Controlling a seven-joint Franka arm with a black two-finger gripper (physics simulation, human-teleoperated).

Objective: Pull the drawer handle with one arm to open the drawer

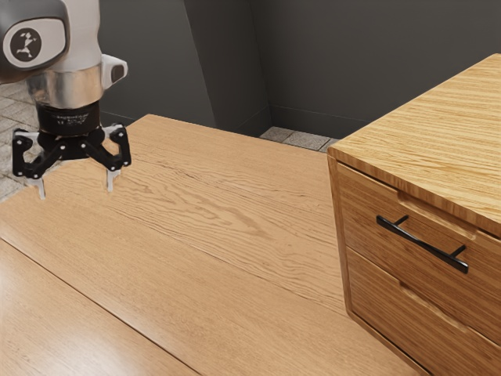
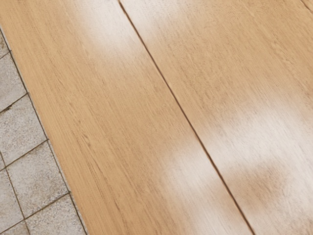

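- Wooden boards of the table lie closest to the camera in the exterior view. A thin dark line runs between two of them.
- The drawer handle is a thin black bar on two short legs. It sits on the front of the top drawer, at the exterior view's right.
- The top drawer looks pushed in. Its front is level with the front of the cabinet.
- A second drawer sits right under the top one.
- The cabinet is made of light wood like the table. It stands on the table at the exterior view's right, and its flat top runs off the edge of the picture.
- The end effector hangs at the exterior view's left, well apart from the cabinet and the handle. Its two black fingers point down and are spread wide, with only air between them. The tips are well above the table.
- The arm is white and silver. It comes down from the upper left corner of the exterior view.
- The wrist view looks down on the table under the hand. The dark line between the boards crosses it at a slant. Grey floor tiles show beside the table's edge.
- In the exterior view, grey floor tiles show behind the table. Dark grey walls stand behind them.
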